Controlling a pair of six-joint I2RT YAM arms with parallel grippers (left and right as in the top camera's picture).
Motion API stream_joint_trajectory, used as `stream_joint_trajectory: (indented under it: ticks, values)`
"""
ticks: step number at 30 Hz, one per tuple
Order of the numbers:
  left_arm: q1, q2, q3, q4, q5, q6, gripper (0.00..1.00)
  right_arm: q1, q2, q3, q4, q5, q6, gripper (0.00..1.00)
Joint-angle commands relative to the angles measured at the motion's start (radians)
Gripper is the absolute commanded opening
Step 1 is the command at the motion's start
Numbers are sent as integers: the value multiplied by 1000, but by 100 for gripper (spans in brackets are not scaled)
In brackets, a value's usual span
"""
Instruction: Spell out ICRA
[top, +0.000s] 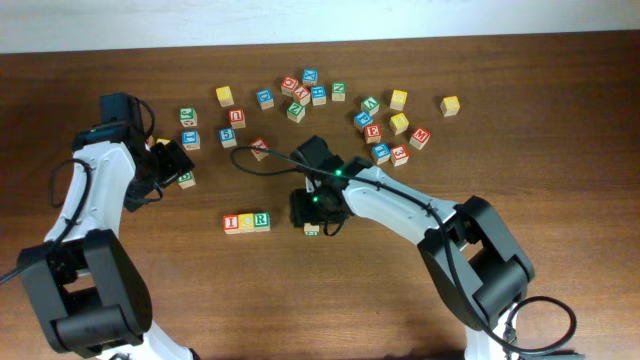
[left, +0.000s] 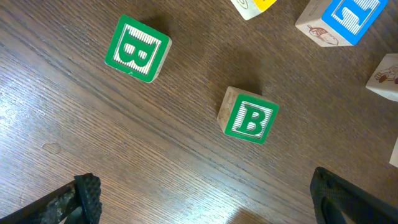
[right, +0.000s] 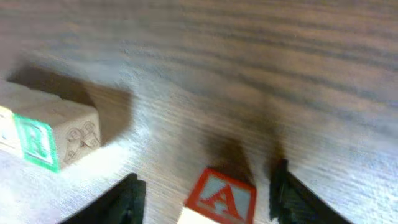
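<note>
Three cubes stand in a row near the table's middle: the I, the C and the green R. The R cube also shows at the left of the right wrist view. My right gripper hovers to the right of the row, open. The red A cube stands between its fingers with a gap on each side, and from above the A cube peeks out under that gripper. My left gripper is wide open with nothing in it, near two green B cubes.
Many other letter cubes are scattered along the back and back right, with a lone yellow cube further right. A second green B cube, a blue cube and a yellow cube lie ahead of the left gripper.
</note>
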Motion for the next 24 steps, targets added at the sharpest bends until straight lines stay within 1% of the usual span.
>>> stream_joint_trajectory:
  ticks: [1,2,3,5,8,11,15,16,18,20,21,24]
  values:
    - [-2,3,9,-1,0,5,99,5,-1,-10,-43,71,8,44]
    - [-2,3,9,-1,0,5,99,5,-1,-10,-55,97,8,38]
    - [-2,3,9,-1,0,5,99,5,-1,-10,-66,119,19,36]
    - [-2,3,9,-1,0,5,99,5,-1,-10,-91,154,57,35]
    - [-2,3,9,-1,0,5,99,3,-1,-10,-91,164,57,35]
    - [-2,3,9,-1,0,5,99,3,-1,-10,-85,234,57,35]
    - [-2,3,9,-1,0,5,99,4,-1,-10,-53,242,56,34]
    - [-2,3,9,-1,0,5,99,4,-1,-10,-37,245,56,33]
    - [-2,3,9,-2,0,5,99,4,-1,-10,-13,265,60,25]
    - [-2,3,9,-1,0,5,99,4,-1,-10,0,297,116,20]
    - [-2,3,9,-1,0,5,99,4,-1,-10,0,314,138,21]
    - [-2,3,9,-1,0,5,99,3,-1,-10,0,346,142,27]
